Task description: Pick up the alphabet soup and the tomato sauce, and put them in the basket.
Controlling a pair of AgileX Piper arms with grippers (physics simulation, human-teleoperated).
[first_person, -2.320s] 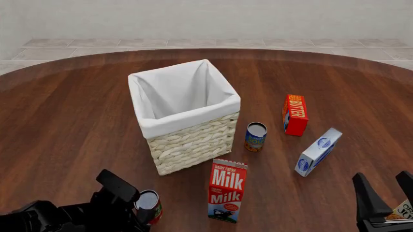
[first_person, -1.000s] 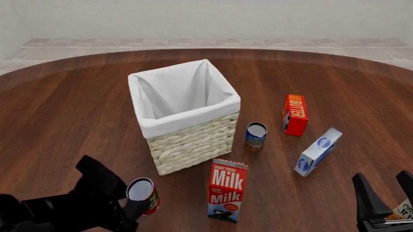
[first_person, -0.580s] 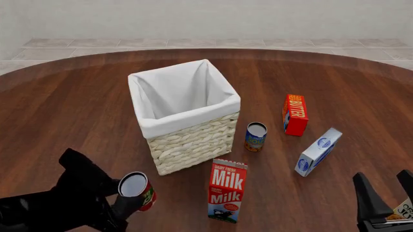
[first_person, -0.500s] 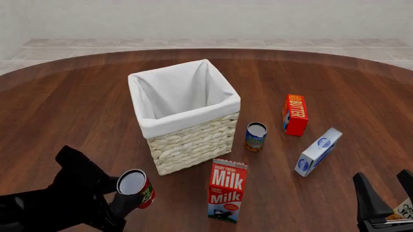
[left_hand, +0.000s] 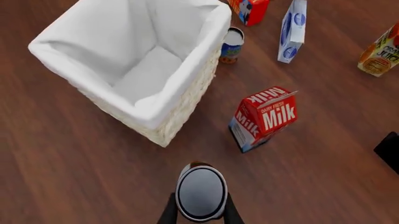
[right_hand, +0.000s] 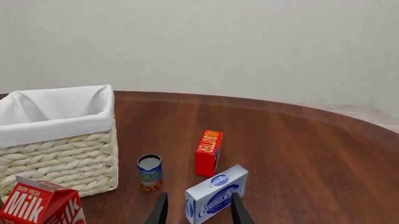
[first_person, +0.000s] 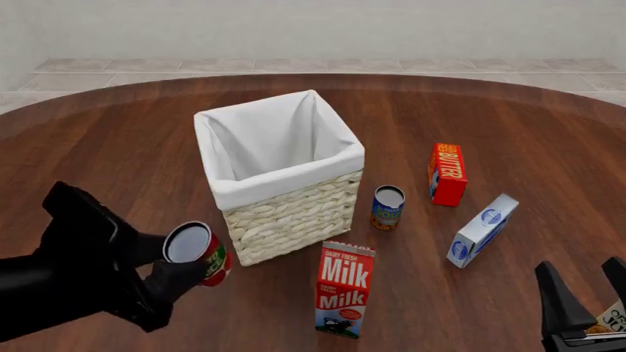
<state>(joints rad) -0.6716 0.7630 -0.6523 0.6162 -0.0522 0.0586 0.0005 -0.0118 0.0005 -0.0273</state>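
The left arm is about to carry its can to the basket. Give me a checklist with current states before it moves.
1. Left tool shut on the tomato sauce: ok.
2. Can lifted off the table: ok.
3. Can above the basket opening: not ok, it hangs beside the near left wall.
4. Basket empty inside: ok, only white liner shows in the left wrist view.
5. Milk carton out of the path: ok, it stands to the can's right.
6. Alphabet soup upright for the next pick: ok.

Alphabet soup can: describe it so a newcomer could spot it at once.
Find the tall wicker basket mid-table. Just to its right, before the red butter box, stands a small can. It is the only can on the table: blue label above, orange-yellow below, silvery top.
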